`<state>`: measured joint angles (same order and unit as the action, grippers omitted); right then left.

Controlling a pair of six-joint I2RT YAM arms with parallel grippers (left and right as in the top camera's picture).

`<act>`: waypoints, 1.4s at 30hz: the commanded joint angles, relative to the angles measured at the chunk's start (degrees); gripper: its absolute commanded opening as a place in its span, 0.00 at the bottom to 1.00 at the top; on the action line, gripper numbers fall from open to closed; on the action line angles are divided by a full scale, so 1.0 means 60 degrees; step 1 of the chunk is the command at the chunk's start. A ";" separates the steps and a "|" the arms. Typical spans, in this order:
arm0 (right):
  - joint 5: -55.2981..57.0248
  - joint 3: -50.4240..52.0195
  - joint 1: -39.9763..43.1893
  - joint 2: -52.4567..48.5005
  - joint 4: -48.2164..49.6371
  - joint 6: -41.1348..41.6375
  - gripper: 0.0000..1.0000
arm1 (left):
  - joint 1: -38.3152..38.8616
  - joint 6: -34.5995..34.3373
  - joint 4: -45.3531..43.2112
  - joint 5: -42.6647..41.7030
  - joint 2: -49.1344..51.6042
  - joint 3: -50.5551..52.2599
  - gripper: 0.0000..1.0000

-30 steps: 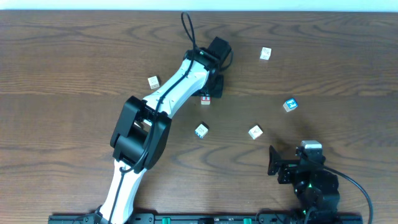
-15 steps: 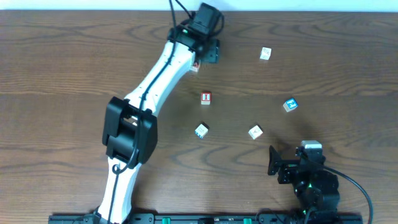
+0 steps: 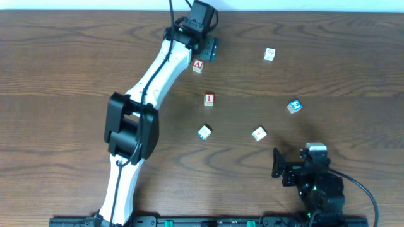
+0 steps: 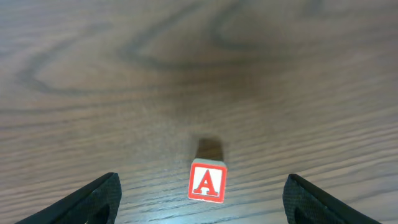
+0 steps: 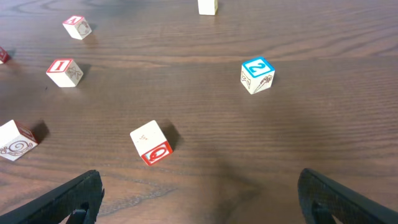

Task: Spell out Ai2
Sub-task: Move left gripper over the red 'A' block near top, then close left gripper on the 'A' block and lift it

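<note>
1. Right gripper, nearest, at the table's 5 o'clock: two black fingers spread wide, holding nothing.
2. At least seven small cubes with printed faces lie on the brown wood-grain top.
3. Red-framed I block sits mid-table; blue 2 block at its 3 o'clock, well apart.
4. Farther back, red A block at 11 o'clock of I, below the left gripper's wide-spread fingertips, touching neither.
</note>
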<state>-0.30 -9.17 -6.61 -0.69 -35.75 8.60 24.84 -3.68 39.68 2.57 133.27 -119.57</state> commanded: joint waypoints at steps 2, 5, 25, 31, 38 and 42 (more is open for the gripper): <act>-0.0066 0.0055 0.0073 0.0062 -0.0004 -0.0055 0.99 | -0.0033 0.0415 0.0080 0.0058 0.0674 -0.0098 0.85; -0.0066 0.0055 0.0073 0.0062 -0.0004 -0.0055 0.99 | -0.0029 0.0433 0.0098 -0.0168 0.0882 -0.0098 0.86; -0.0066 0.0055 0.0073 0.0062 -0.0004 -0.0055 0.99 | -0.0098 0.0590 0.0270 -0.0681 0.1475 -0.0098 0.80; -0.0066 0.0055 0.0073 0.0062 0.0000 -0.0055 0.99 | -0.0095 0.0590 0.0331 -0.0685 0.1486 -0.0098 0.72; -0.0066 0.0055 0.0073 0.0062 -0.0004 -0.0055 0.99 | -0.0095 0.0623 0.0346 -0.0681 0.1486 -0.0095 0.63; -0.0066 0.0055 0.0073 0.0062 0.0000 -0.0055 0.99 | -0.0095 0.0623 0.0339 -0.0678 0.1486 -0.0084 0.63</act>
<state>-0.27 -9.17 -6.61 -0.69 -35.75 8.60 24.73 -0.56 41.56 -1.32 140.42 -119.57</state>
